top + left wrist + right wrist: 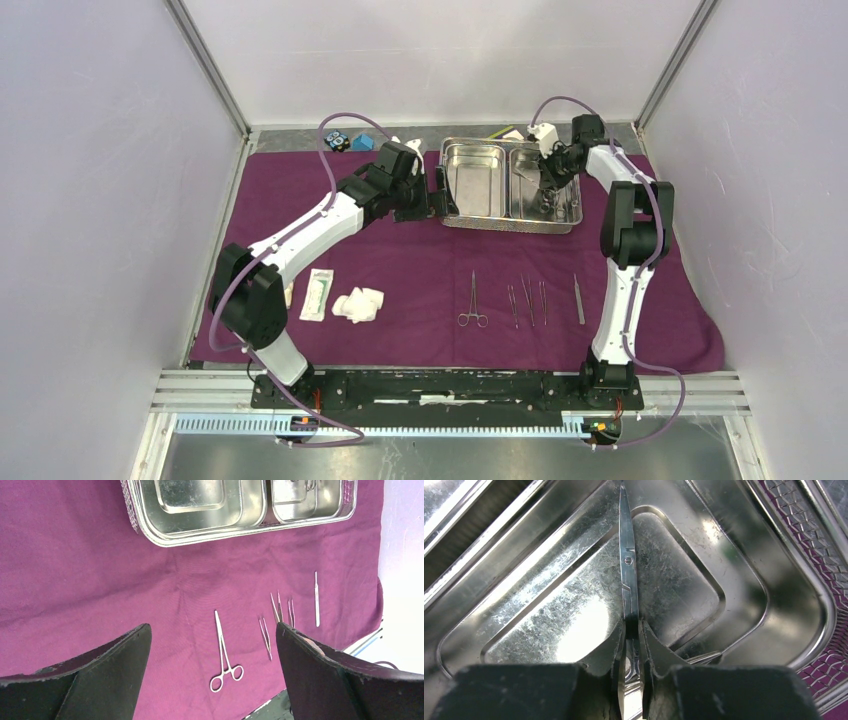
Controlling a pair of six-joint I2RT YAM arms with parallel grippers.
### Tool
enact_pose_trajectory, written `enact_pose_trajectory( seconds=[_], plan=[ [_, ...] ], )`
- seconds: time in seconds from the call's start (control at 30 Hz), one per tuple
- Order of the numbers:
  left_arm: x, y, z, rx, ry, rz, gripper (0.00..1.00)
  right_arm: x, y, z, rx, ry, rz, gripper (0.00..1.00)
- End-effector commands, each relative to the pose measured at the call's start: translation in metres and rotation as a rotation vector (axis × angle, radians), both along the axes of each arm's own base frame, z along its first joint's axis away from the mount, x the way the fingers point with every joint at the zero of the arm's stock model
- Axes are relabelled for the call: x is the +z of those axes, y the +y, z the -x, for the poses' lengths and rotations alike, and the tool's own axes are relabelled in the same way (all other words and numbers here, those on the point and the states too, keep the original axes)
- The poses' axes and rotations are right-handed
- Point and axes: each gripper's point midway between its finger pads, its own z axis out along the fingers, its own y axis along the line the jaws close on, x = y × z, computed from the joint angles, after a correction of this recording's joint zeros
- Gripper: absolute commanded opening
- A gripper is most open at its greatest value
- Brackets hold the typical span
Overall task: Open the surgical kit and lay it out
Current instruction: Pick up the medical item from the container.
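The dark-purple cloth (420, 260) lies spread flat, with the steel tray (505, 226) at its back. My right gripper (545, 185) reaches down into the tray's right compartment. In the right wrist view it (632, 625) is shut on the shanks of steel scissors (626, 565), whose blades point away across the tray floor (774, 595). My left gripper (425, 195) hangs open and empty by the tray's left end (200, 536). On the cloth (100, 580) in front lie a ring-handled clamp (472, 305) (224, 655), tweezers (528, 300), a gauze wad (358, 304) and a flat white packet (317, 294).
Small blue and black blocks (345, 141) sit past the cloth's back left corner, and a small block (512, 133) behind the tray. A slim steel handle (578, 298) lies at the right end of the tool row. Another steel piece (704, 656) lies beside my right fingers.
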Motion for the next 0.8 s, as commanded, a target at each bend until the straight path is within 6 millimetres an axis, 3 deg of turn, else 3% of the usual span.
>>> enact_pose_trajectory(
  seconds=[0.0, 0.2, 0.5, 0.77],
  plan=[
    [0.023, -0.004, -0.003, 0.011, -0.032, 0.072, 1.0, -0.014, -0.01, 0.018, -0.048, 0.069, 0.021, 0.12],
    [0.023, -0.004, -0.004, 0.013, -0.029, 0.077, 1.0, 0.01, -0.007, 0.01, -0.07, 0.0, -0.004, 0.0],
    [0.023, -0.004, -0.004, 0.013, -0.028, 0.081, 1.0, 0.047, -0.003, 0.001, -0.084, -0.079, -0.038, 0.0],
    [0.024, -0.003, -0.005, 0.014, -0.029, 0.084, 1.0, 0.069, -0.001, -0.004, -0.102, -0.121, -0.059, 0.0]
  ],
)
